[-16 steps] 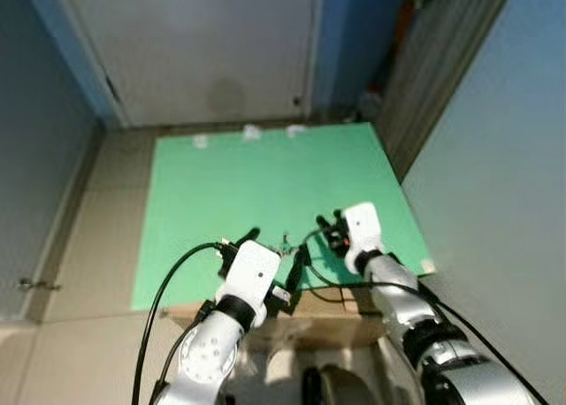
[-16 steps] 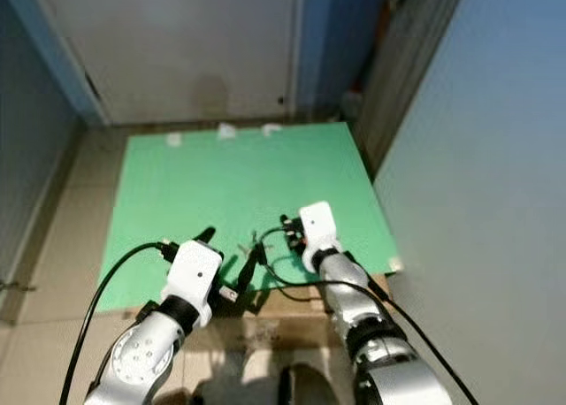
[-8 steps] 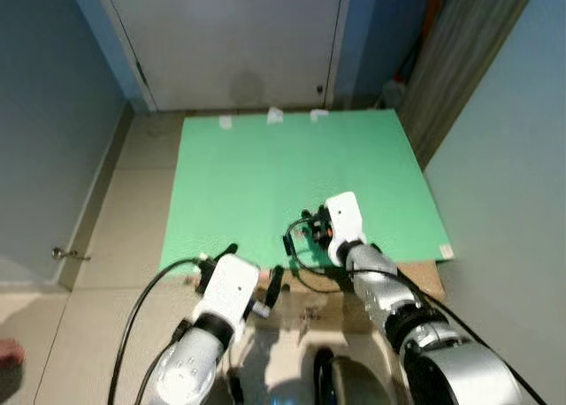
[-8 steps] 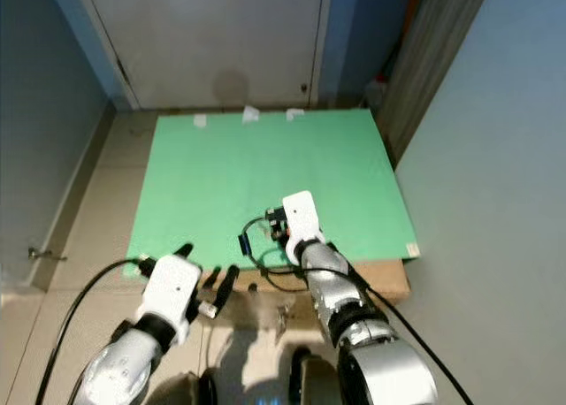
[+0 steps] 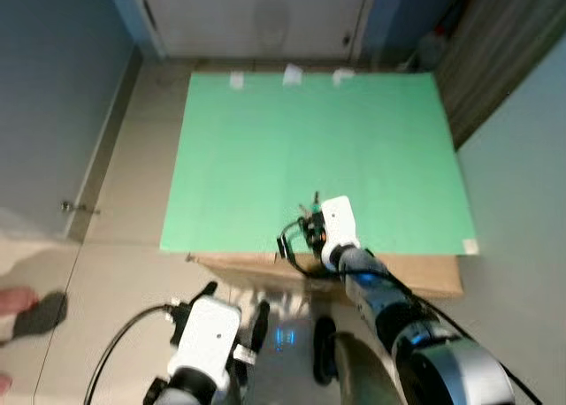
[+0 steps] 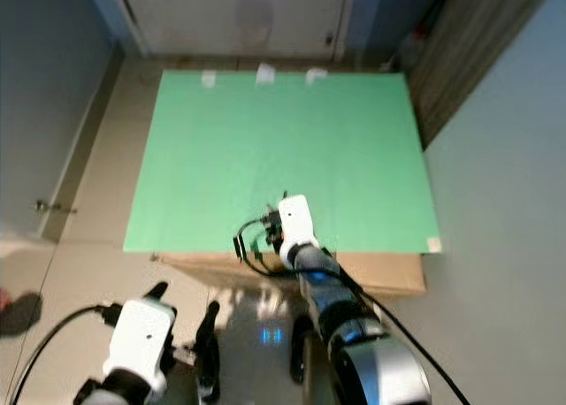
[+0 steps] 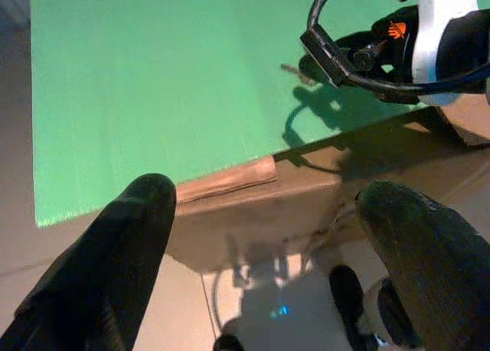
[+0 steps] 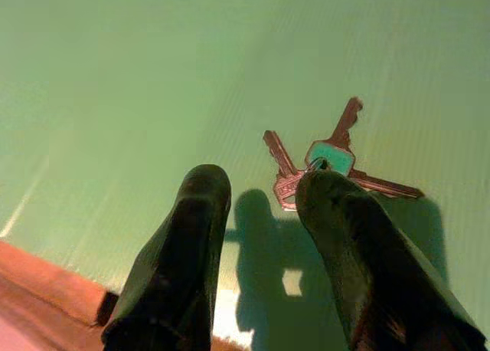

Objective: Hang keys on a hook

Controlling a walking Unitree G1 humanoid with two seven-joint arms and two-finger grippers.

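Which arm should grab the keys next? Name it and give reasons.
Right. The right gripper hangs open just over the keys on the green board. The left gripper sits higher, off the board's near edge.

small bunch of keys — one green-headed — flat on green sheet

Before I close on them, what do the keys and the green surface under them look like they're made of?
The keys look like dull brass-toned metal, one head capped in green, likely plastic. The green sheet looks matte with fine ribbed lines, perhaps corrugated plastic. The right gripper is open beside them.
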